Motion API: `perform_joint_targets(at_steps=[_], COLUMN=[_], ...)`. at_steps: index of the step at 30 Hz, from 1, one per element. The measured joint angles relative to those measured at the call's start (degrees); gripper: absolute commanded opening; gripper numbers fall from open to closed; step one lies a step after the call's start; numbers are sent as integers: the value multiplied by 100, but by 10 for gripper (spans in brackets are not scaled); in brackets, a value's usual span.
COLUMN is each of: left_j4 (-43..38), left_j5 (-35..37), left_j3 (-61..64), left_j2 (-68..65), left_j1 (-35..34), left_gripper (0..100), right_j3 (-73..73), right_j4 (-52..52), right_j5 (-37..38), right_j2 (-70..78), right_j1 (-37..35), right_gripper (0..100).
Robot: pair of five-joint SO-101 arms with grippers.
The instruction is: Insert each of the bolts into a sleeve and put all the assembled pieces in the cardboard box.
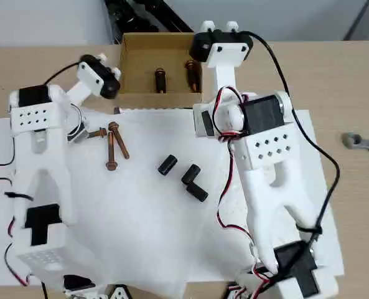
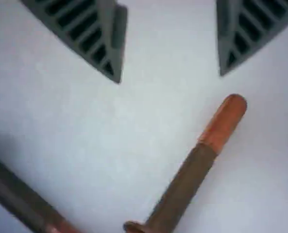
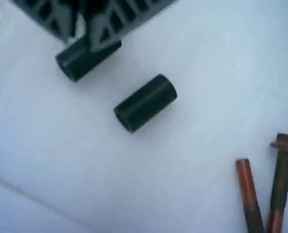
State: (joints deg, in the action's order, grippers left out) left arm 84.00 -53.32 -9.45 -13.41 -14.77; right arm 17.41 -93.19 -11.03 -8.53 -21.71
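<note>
Left gripper [image 2: 169,76] was open, held nothing. Bolt [image 2: 197,160] lay flat on paper [image 2: 134,136] just ahead of tips, nearer one finger. Judged rigid, light, smooth metal; would roll. Best pinched mid-shank, across axis, clear of head.

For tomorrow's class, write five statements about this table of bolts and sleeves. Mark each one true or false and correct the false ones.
1. Two assembled pieces lie in the cardboard box. True.
2. Five loose sleeves lie on the sheet. False: three sleeves lie on the white sheet.
3. The left gripper is open. True.
4. The left gripper holds a bolt. False: the bolt near it lies on the sheet, ungripped.
5. Three loose bolts lie outside the box. True.
</note>
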Motion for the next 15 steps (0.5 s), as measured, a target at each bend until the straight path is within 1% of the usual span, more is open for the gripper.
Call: perform_joint_targets(at_steps=[7, 11, 15], left_j4=[0, -62, -246], left_j5=[-668, -800, -826], left_j3=[0, 0, 0], left_j2=[-237, -431, -721], left_j1=[0, 0, -9], left_gripper=[122, 122, 122], right_j3=[0, 0, -18], right_j4=[-53, -114, -141], right_j5=[0, 18, 193], right_j2=[-440, -633, -774], right_j1=[0, 0, 0], right_gripper=[11, 11, 11])
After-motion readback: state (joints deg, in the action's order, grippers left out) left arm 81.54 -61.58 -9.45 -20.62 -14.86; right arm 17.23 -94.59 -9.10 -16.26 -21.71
